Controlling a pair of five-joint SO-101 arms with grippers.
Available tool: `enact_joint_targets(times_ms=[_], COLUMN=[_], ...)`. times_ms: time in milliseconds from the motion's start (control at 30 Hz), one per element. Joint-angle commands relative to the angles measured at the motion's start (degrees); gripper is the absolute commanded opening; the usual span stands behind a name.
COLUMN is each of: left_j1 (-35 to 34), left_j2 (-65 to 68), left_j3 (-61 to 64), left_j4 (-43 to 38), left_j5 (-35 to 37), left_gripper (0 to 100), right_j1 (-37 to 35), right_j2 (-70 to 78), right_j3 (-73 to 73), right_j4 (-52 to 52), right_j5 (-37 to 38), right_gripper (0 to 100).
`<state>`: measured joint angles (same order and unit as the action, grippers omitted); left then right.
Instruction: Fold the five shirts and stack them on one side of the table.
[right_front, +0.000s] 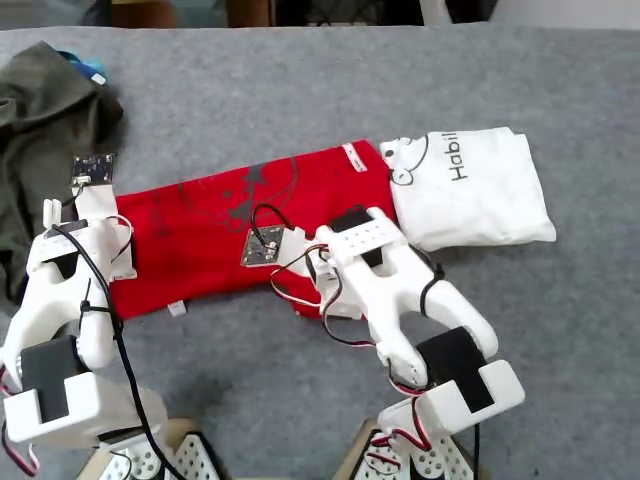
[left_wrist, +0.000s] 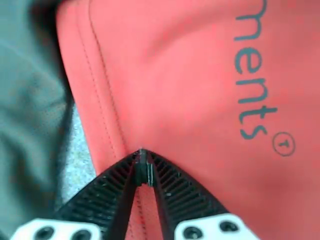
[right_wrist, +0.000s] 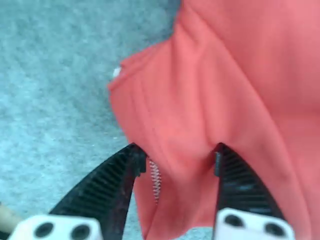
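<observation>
**A:** Look at the red shirt (right_front: 220, 225). It lies stretched lengthwise across the middle of the grey bench (right_front: 300, 90). One end is by the dark green garment (right_front: 40, 110), and the other touches the folded white shirt (right_front: 470, 190).

**B:** And both arms are down on it. The left arm (right_front: 65, 290) runs up the near-left side, with its wrist bent over the shirt's left end.

**A:** The left tool (left_wrist: 143, 162) is pinched right down. Its black ribbed fingers (left_wrist: 115, 185) meet at the tips, right on the stitched hem of the red cloth.

**B:** The right arm (right_front: 400, 290) angles in from the near side to the shirt's lower edge, near its right end.

**A:** The right tool (right_wrist: 175, 155) sits well open rather than tight, with a thick fold of red bunched between its pads.

**B:** It looks to be closing on that fold, though the view is soft there.
</observation>
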<state>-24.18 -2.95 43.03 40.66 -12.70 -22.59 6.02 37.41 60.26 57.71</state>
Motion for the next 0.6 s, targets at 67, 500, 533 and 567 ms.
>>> enact_joint_targets(times_ms=[67,500,533,567], left_j1=[-1.0,-1.0,-1.0,-1.0], left_j2=[0.0,0.0,0.0,0.0], left_j3=[-1.4,-1.4,-1.4,-1.4], left_j4=[0.3,0.3,0.3,0.3], left_j5=[0.3,0.3,0.3,0.3], left_gripper=[3,3,3,3], right_j1=[0.7,6.8,6.7,6.3], right_j2=[5.0,5.4,5.5,5.5], right_j3=[0.3,-16.3,-19.1,-22.0], right_j4=[-4.1,8.6,11.0,13.3], right_j5=[1.3,1.3,1.3,1.3], right_gripper=[8.0,1.4,1.4,1.4])
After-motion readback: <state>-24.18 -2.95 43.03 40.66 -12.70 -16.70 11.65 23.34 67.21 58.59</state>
